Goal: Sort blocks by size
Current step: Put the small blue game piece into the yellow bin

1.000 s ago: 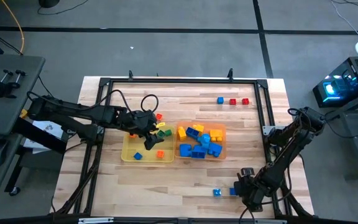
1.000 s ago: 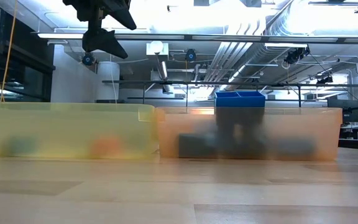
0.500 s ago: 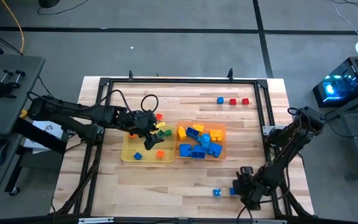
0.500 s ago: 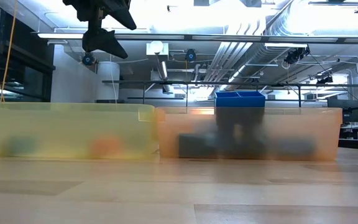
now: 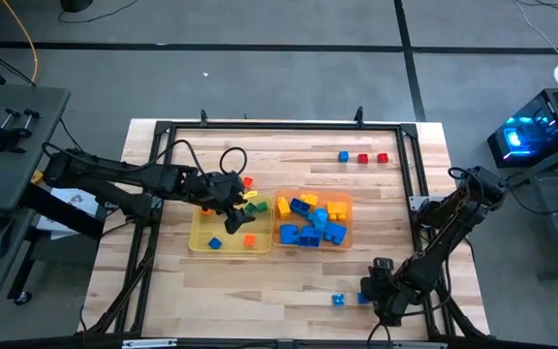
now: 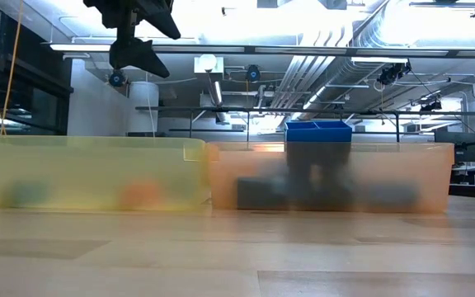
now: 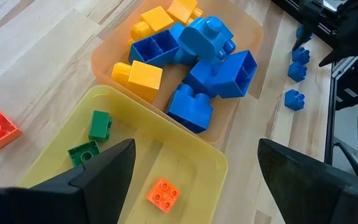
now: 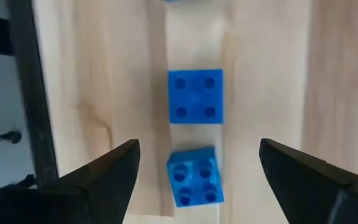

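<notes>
Bright, even overhead light fills the scene, blowing out to white glare at the ceiling fixtures (image 6: 435,21) in the low view, where the yellow tray (image 6: 89,172) and orange tray (image 6: 328,175) are soft and out of focus, while both wrist views stay sharp with faint shadows.

trays (image 5: 231,243) mid-table, side by side | blocks (image 5: 311,219) inside both | strays (image 5: 362,157) far and near right

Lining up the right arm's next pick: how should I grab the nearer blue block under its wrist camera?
Take the nearer blue block from straight above, right end effector fingers on its two flat side walls. It lies studs-up and slightly skewed, so a small wrist turn probably helps. The second blue block lies just beyond, so avoid that end.
</notes>
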{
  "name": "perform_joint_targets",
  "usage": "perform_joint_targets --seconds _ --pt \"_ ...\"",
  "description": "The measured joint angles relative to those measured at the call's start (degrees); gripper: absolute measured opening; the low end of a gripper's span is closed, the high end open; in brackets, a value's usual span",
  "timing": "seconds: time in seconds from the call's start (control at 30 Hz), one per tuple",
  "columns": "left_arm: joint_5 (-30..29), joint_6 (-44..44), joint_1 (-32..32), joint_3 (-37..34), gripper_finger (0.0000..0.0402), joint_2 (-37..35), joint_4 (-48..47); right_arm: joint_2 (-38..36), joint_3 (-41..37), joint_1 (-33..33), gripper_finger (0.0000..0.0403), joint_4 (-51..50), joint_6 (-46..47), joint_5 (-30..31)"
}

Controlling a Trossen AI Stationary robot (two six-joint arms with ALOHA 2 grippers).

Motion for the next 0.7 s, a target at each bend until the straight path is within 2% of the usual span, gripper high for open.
perform_joint_targets --seconds 0.17,0.37,0.7 --pt "0.0 0.1 0.0 0.0 0.0324 0.0 0.0 0.1 0.0 0.9 0.0327 0.5 -5.9 1.2" --pt "0.0 1.0 0.0 0.0 0.0324 0.0 0.0 2.0 0.0 0.8 0.0327 -2.8 -6.2 0.6" --pt "0.0 1.2 0.0 0.0 0.0324 0.0 -0.4 2.9 -0.2 1.8 0.0327 -1.6 -6.2 -1.5"
